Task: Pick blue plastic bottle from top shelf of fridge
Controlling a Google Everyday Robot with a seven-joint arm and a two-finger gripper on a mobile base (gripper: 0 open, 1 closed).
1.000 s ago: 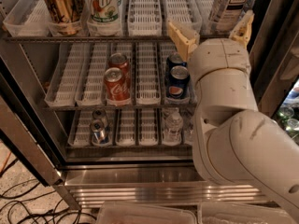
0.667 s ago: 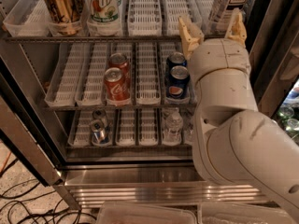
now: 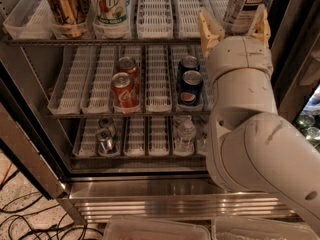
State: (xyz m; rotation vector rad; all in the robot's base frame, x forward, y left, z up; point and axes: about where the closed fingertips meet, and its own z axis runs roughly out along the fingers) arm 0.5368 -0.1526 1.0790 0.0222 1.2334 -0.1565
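The large stainless-steel fridge (image 3: 150, 201) fills the view; the robot's white arm (image 3: 250, 134) reaches up to the right end of the top shelf (image 3: 155, 14) of white slotted lanes; the clear plastic tea bottle with white-and-dark label (image 3: 246, 1) stands at that shelf's right end; the gripper (image 3: 233, 16) is at the shelf's front rail, its tan fingers (image 3: 207, 29) spread wide on either side of the bottle's lower part, not clamping it.

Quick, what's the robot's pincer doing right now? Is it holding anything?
Pincer: open, nothing gripped yet, one finger on each side of the blue plastic bottle on the top shelf.
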